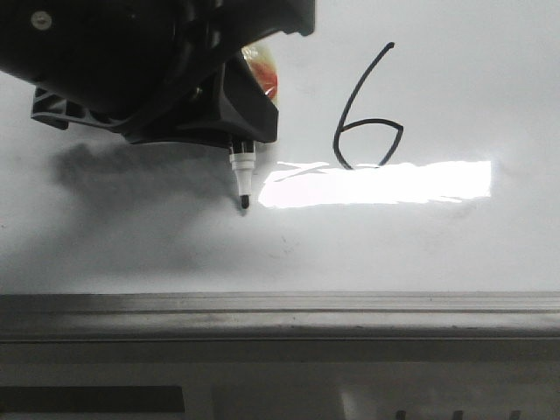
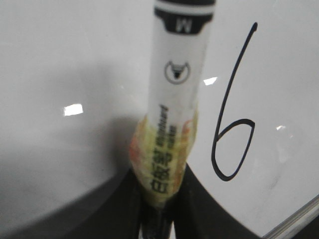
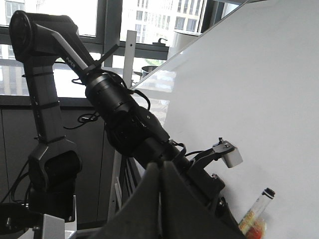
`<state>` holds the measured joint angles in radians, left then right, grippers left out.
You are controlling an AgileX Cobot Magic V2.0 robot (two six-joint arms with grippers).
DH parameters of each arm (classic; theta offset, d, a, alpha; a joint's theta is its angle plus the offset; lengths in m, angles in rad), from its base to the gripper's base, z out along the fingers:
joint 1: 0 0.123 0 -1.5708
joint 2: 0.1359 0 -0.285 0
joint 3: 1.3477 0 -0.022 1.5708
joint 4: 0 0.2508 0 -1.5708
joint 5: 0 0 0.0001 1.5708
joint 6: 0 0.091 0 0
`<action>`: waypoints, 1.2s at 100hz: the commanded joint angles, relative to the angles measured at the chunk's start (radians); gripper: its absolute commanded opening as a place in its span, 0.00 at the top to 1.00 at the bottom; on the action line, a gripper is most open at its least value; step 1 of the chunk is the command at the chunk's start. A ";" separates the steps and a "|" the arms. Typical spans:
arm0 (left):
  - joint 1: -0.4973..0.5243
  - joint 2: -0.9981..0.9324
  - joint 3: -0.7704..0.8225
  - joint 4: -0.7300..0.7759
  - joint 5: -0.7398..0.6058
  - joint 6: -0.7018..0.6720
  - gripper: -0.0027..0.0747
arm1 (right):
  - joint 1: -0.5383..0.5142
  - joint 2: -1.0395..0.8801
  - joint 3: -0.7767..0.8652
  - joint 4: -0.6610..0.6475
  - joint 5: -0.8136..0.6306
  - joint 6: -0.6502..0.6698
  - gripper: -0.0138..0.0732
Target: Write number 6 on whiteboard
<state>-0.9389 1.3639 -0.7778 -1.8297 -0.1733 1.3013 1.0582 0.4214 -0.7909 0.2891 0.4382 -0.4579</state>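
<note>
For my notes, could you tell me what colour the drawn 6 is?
Black 6, clearest in the left wrist view.

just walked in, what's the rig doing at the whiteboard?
The left gripper is shut on a marker, its tip at or just off the whiteboard, left of a finished black 6. The right gripper is shut, holds nothing, and is off to the side.
</note>
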 commanded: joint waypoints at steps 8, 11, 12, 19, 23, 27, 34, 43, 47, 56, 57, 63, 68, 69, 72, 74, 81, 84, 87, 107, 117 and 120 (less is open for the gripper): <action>0.021 0.016 0.003 -0.038 -0.233 -0.002 0.70 | -0.005 0.008 -0.033 0.007 -0.083 -0.004 0.92; 0.021 0.017 0.003 -0.038 -0.235 -0.002 0.67 | -0.005 0.008 -0.033 0.007 -0.083 -0.004 0.92; 0.021 0.017 0.003 -0.038 -0.235 -0.002 0.66 | -0.005 0.008 -0.033 0.007 -0.083 -0.004 0.92; 0.022 0.019 0.003 -0.038 -0.237 -0.002 0.62 | -0.005 0.008 -0.033 0.007 -0.083 -0.004 0.92; 0.022 0.021 0.003 -0.038 -0.239 -0.002 0.62 | -0.005 0.008 -0.033 0.007 -0.083 -0.004 0.92; 0.022 0.024 0.003 -0.038 -0.239 -0.002 0.62 | -0.005 0.008 -0.033 0.007 -0.083 -0.004 0.92; 0.022 0.023 0.003 -0.038 -0.244 -0.002 0.61 | -0.005 0.008 -0.033 0.007 -0.083 -0.004 0.92; 0.022 0.023 0.003 -0.038 -0.246 -0.002 0.55 | -0.005 0.008 -0.033 0.007 -0.083 -0.004 0.92; 0.022 0.023 0.003 -0.038 -0.247 -0.002 0.50 | -0.005 0.008 -0.033 0.007 -0.083 -0.004 0.92; 0.022 0.023 0.003 -0.038 -0.249 -0.002 0.37 | -0.005 0.008 -0.033 0.007 -0.086 -0.004 0.92; 0.022 0.023 0.003 -0.038 -0.249 -0.002 0.36 | -0.005 0.008 -0.033 0.007 -0.088 -0.004 0.92; 0.022 0.014 0.001 -0.038 -0.249 -0.002 0.31 | -0.005 0.008 -0.033 0.004 -0.092 -0.004 0.92; 0.017 -0.005 0.001 -0.038 -0.235 -0.002 0.29 | -0.005 0.008 -0.033 -0.008 -0.090 -0.004 0.92; 0.017 -0.014 0.001 -0.038 -0.228 -0.002 0.30 | -0.005 0.008 -0.033 -0.012 -0.089 -0.004 0.92; 0.013 -0.031 0.001 -0.038 -0.221 -0.002 0.30 | -0.005 0.008 -0.033 -0.022 -0.083 -0.004 0.92; 0.006 -0.046 0.001 -0.038 -0.218 -0.002 0.30 | -0.005 0.006 -0.033 -0.035 -0.081 -0.004 0.92; -0.020 -0.107 -0.001 -0.035 -0.218 0.006 0.30 | -0.005 -0.004 -0.033 -0.086 -0.048 -0.004 0.92; -0.034 -0.135 -0.001 -0.035 -0.220 0.012 0.30 | -0.008 -0.009 -0.033 -0.111 -0.024 -0.004 0.91; -0.052 -0.164 -0.001 -0.035 -0.222 0.023 0.31 | -0.010 -0.014 -0.033 -0.129 -0.002 -0.002 0.90; -0.167 -0.392 0.005 -0.035 -0.226 0.186 0.59 | -0.048 -0.088 -0.033 -0.390 0.223 0.240 0.90; -0.220 -0.488 0.028 -0.035 -0.226 0.272 0.83 | -0.048 -0.140 -0.033 -0.559 0.345 0.379 0.90; -0.231 -0.512 0.044 -0.035 -0.226 0.293 0.92 | -0.048 -0.158 -0.031 -0.588 0.371 0.408 0.90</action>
<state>-1.1318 0.9336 -0.7342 -1.8434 -0.4061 1.5162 1.0167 0.2898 -0.7909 -0.1641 0.7890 -0.1590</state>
